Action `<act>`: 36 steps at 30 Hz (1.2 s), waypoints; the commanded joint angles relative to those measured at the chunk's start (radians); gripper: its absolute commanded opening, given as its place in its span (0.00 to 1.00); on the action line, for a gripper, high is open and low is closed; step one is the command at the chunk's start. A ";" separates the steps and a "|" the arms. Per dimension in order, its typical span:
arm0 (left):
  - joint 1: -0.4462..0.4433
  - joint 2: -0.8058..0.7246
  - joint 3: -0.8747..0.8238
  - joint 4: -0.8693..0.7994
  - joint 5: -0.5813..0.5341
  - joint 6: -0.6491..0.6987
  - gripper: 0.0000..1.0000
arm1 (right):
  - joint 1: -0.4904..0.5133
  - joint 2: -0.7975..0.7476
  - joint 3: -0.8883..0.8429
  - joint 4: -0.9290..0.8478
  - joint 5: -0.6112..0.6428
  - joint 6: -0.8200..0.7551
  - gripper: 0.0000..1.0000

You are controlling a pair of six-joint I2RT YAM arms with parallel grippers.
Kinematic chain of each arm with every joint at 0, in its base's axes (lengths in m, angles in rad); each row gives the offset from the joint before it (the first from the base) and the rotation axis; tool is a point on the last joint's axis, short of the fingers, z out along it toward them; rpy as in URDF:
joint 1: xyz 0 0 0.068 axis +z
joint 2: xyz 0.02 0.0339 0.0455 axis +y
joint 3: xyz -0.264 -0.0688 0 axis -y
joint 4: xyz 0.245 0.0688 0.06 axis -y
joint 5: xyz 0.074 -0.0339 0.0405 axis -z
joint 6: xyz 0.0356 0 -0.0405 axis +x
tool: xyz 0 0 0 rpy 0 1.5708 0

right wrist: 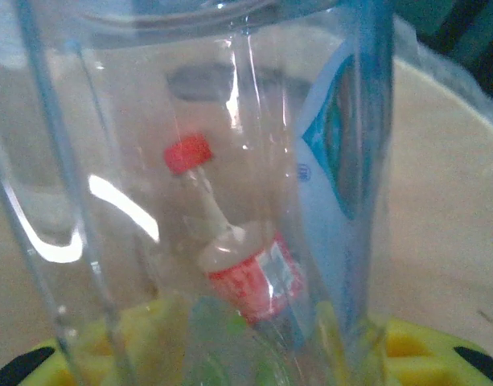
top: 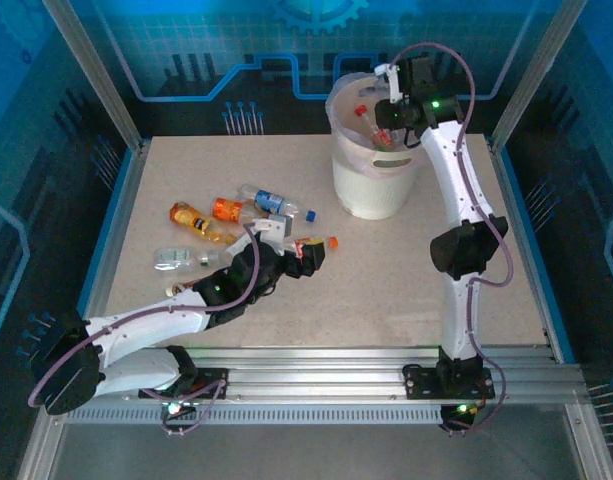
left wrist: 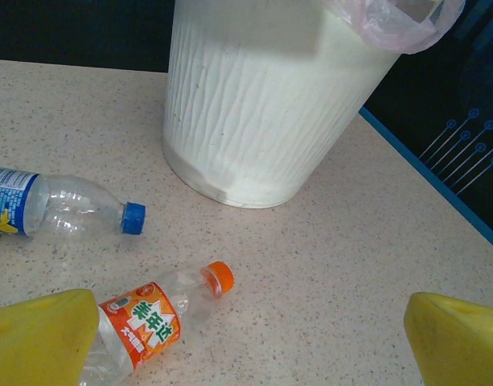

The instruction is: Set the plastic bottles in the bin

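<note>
The right tool hangs over the bin, which stands by the far edge of the surface, right of its middle. Its jaws grip a clear bottle with a blue label. A red-capped bottle lies inside the bin. The left tool is spread wide and empty, well above the surface near an orange-capped bottle. More bottles lie toward the left edge.
</note>
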 commanded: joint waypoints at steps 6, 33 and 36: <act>0.006 0.006 0.021 0.003 0.007 -0.026 0.99 | -0.021 -0.019 -0.128 -0.029 -0.043 -0.025 0.29; 0.007 0.003 0.024 -0.009 -0.004 -0.024 0.99 | 0.016 0.125 -0.071 -0.148 -0.099 -0.075 0.72; 0.007 0.003 0.023 -0.009 -0.007 -0.023 0.99 | 0.031 0.125 -0.076 -0.178 -0.125 -0.075 0.77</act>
